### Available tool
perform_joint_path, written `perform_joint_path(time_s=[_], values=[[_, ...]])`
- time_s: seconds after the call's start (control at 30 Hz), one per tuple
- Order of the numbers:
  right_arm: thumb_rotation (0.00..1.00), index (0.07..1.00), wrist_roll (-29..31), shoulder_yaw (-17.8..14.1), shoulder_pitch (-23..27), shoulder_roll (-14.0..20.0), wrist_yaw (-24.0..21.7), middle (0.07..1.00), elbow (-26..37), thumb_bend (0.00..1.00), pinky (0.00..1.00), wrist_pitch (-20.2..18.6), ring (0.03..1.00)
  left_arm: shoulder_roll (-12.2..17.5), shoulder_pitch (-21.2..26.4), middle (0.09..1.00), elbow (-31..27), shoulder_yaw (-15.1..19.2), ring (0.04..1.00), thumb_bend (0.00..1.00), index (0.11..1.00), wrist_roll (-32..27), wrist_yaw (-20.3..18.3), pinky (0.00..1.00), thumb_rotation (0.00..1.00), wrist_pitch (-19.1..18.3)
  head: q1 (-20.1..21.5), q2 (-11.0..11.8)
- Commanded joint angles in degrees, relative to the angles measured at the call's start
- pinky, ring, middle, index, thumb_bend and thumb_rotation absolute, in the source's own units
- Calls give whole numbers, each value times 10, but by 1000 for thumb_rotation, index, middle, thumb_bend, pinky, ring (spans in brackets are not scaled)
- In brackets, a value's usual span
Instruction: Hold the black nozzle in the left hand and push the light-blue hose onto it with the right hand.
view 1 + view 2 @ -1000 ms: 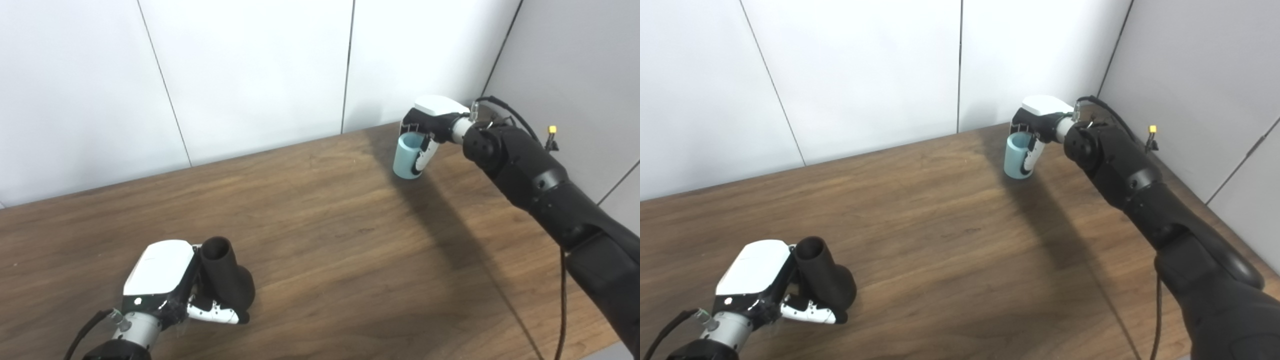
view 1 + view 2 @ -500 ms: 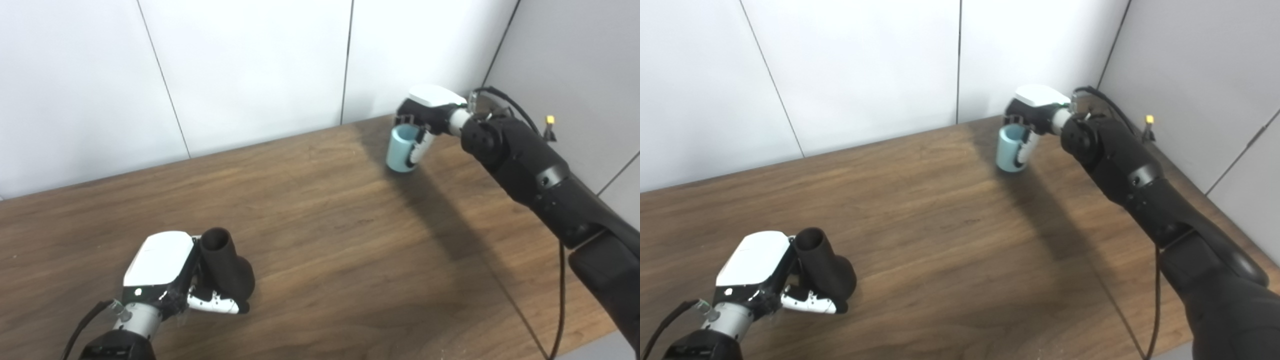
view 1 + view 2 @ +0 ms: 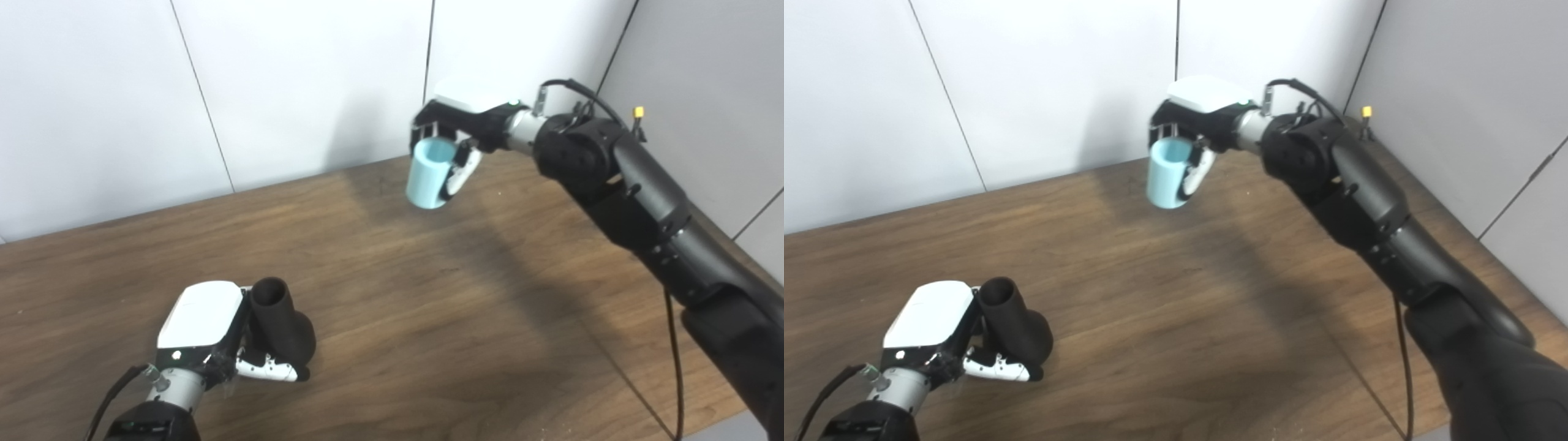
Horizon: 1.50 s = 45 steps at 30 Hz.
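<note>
The left robot hand gripped the black nozzle low on the counter, while the right robot hand held the light-blue hose up high and far away, so I thought it should line up the open ends first.

There are no words, numbers, labels or brand names to read anywhere in these pictures, not on the hands, the arms, the walls or the things.
</note>
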State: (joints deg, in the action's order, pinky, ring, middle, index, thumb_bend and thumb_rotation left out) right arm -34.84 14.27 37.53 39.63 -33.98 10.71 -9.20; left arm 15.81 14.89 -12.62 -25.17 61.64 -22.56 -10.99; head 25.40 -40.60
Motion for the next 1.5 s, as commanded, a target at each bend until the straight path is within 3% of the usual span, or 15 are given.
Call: perform_joint_path(time_s=[0.0, 0.07, 0.1, 0.17, 0.23, 0.3, 0.33, 0.37, 0.4, 0.47, 0.77, 0.9, 1.2, 1.33, 1.47], values=[[0, 485, -4, 1, 48, -13, -16, 475, 46, 522, 745, -12, 467, -7, -11, 460, 0, -5, 480, 524, 492, 4, -14, 379, 0, -7, -1, -1], [0, 486, 2, 6, 56, -31, -25, 469, 65, 521, 843, -12, 474, -10, -12, 466, 0, -7, 482, 524, 491, 8, -14, 377, 0, -8, -11, -3], [0, 489, 6, 6, 58, -38, -28, 472, 71, 522, 673, -12, 456, -11, -13, 477, 1, -7, 489, 524, 488, 10, -14, 385, 0, -8, -12, -3], [0, 502, 5, 15, 72, -58, -50, 474, 93, 521, 527, -24, 426, -15, -14, 484, 0, -8, 498, 523, 487, 14, -13, 398, 0, -10, -23, -3], [0, 508, -2, 24, 82, -73, -69, 477, 114, 520, 501, -41, 415, -18, -15, 487, 1, -8, 507, 523, 487, 18, -12, 412, 0, -10, -32, -4], [0, 507, -11, 30, 86, -87, -83, 469, 135, 521, 814, -56, 441, -20, -16, 476, 2, -8, 505, 524, 491, 21, -12, 414, 0, -9, -42, -3], [0, 508, -5, 32, 85, -96, -80, 467, 143, 521, 867, -47, 446, -22, -17, 475, 3, -9, 505, 524, 491, 25, -14, 413, 0, -10, -57, 0], [0, 501, 0, 31, 83, -101, -76, 476, 147, 521, 699, -38, 425, -24, -17, 483, 4, -10, 507, 523, 488, 27, -14, 412, 0, -11, -64, 2], [0, 501, 6, 30, 82, -105, -77, 476, 150, 521, 699, -32, 425, -26, -17, 483, 5, -12, 507, 523, 488, 31, -16, 412, 0, -12, -76, 4], [0, 501, 15, 29, 79, -113, -82, 489, 161, 520, 552, -31, 407, -33, -18, 483, 6, -18, 508, 524, 489, 41, -21, 408, 0, -17, -112, 8], [0, 531, 52, 23, 68, -120, -83, 482, 183, 514, 371, -30, 370, -63, -22, 498, 22, -29, 497, 523, 482, 51, -1, 386, 0, -24, -199, 9], [0, 537, 59, 17, 64, -116, -84, 465, 191, 511, 301, -34, 353, -67, -17, 496, 18, -37, 510, 522, 483, 68, -22, 414, 0, -33, -214, 6], [0, 532, 65, 11, 65, -108, -93, 479, 202, 513, 349, -39, 369, -81, -14, 486, 14, -42, 479, 524, 484, 85, -32, 374, 0, -47, -227, -5], [0, 530, 72, 7, 63, -105, -91, 477, 199, 515, 490, -33, 380, -84, -13, 475, 13, -41, 470, 525, 485, 89, -35, 360, 0, -45, -230, -10], [0, 509, 68, 8, 62, -100, -94, 485, 199, 517, 427, -38, 387, -86, -13, 462, 13, -41, 462, 526, 486, 89, -35, 353, 0, -45, -231, -13]])
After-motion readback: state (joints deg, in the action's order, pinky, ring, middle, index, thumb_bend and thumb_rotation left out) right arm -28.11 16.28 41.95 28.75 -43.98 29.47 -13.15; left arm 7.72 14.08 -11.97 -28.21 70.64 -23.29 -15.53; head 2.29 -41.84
